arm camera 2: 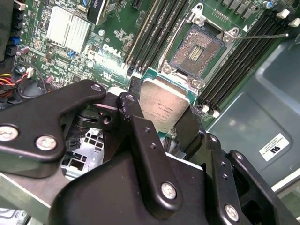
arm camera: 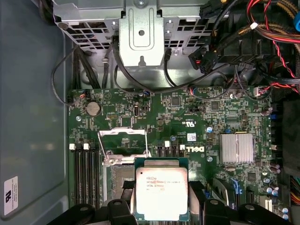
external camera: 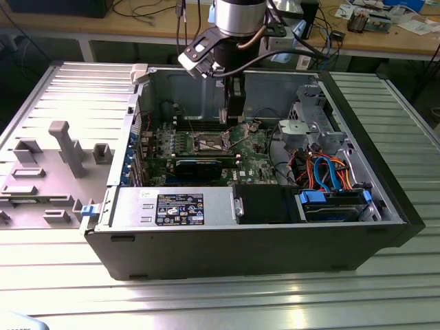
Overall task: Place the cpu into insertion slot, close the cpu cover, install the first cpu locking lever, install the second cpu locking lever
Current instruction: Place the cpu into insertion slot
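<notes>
Nearest to us in both wrist views, the matte black two-fingered gripper (arm camera 2: 161,119) (arm camera: 161,208) pinches the cpu (arm camera 2: 165,110) (arm camera: 161,187) by two opposite edges. The fingers (arm camera 2: 136,126) are closed only as far as the chip's width allows. The cpu is one small flat square with a brushed silvery metal lid, faint print on top and a tan-green rim.

It hangs over the board just beside the insertion slot (arm camera 2: 197,47) and is not seated in it. The slot is a single square socket with a dark, finely grained centre and a silver metal surround. In the first wrist view the cpu cover (arm camera: 123,132) – a thin silver frame with a large square window – is swung open off the socket.

Two banks of long black memory slots (arm camera 2: 154,28) flank the socket on the glossy green circuit board (arm camera: 206,122). Beyond them sit one ribbed silver heat sink (arm camera: 236,149) and one round silver coin cell (arm camera: 93,108).

Farther off, in the exterior view, the gripper (external camera: 234,103) reaches down into the open grey-and-black computer case (external camera: 240,247) – which lies on a ribbed metal table (external camera: 206,295).
</notes>
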Motion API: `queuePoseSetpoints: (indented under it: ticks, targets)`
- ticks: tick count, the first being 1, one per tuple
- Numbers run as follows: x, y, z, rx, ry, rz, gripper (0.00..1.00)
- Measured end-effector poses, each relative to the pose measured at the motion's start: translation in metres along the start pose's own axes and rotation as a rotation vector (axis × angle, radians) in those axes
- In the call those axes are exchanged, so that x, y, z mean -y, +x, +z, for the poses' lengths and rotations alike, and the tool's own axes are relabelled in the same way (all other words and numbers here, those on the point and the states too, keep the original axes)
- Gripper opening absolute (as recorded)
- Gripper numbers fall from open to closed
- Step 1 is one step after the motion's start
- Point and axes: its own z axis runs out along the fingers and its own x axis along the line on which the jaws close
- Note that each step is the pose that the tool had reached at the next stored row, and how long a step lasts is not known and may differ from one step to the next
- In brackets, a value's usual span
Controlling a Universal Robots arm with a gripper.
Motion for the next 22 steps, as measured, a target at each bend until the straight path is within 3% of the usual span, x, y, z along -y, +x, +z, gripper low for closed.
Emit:
queuePoseSetpoints:
  ticks: [22]
  targets:
    - [0.0001, -0.0024, 0.0043, 0.0, 0.0, 0.0, 0.54]
